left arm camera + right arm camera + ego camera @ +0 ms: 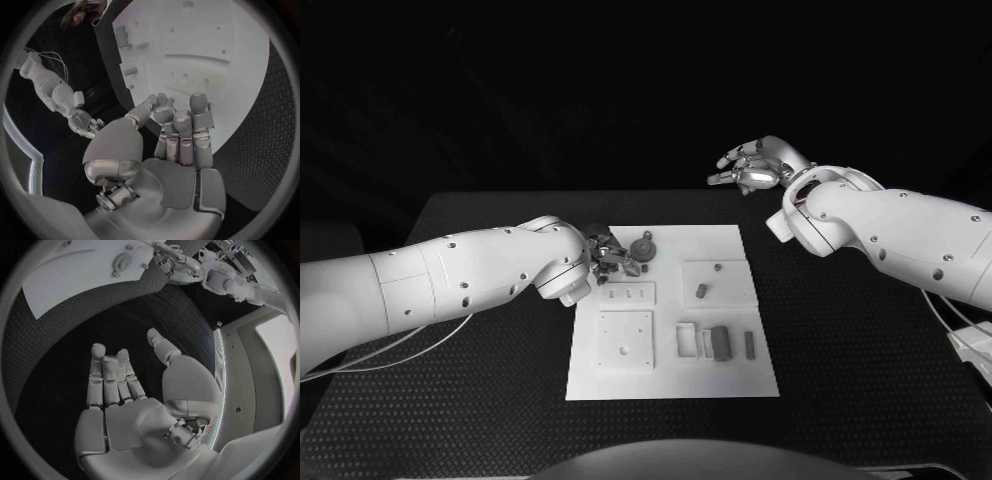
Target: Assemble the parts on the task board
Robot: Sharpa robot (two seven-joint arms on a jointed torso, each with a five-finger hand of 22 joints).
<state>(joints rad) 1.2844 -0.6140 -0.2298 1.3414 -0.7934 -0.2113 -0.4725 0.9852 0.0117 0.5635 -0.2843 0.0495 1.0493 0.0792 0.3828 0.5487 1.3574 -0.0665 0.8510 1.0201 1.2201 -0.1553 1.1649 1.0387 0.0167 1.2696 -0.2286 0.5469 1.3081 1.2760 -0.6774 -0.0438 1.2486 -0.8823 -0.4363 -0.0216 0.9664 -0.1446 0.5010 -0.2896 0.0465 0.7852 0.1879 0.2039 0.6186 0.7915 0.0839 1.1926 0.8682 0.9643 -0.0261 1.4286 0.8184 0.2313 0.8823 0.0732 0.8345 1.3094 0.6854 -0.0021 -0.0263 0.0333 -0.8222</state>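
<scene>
The white task board (733,375) lies in the middle of the black table. My left hand (610,256) hovers at the board's far left corner, right beside a round grey part (643,247). In the left wrist view that hand (178,145) has its fingers curled and close together over the board (212,40), thumb against the fingertips; whether anything sits between them is hidden. My right hand (756,166) is raised past the table's far edge, fingers spread and empty, as its wrist view (122,390) confirms. Several grey parts (718,342) lie near the board's front.
A small grey piece (702,291) lies in the board's right half, and a square raised plate (625,340) sits at its near left. Cables (387,350) trail beneath my left arm. A white object (975,345) sits at the table's right edge.
</scene>
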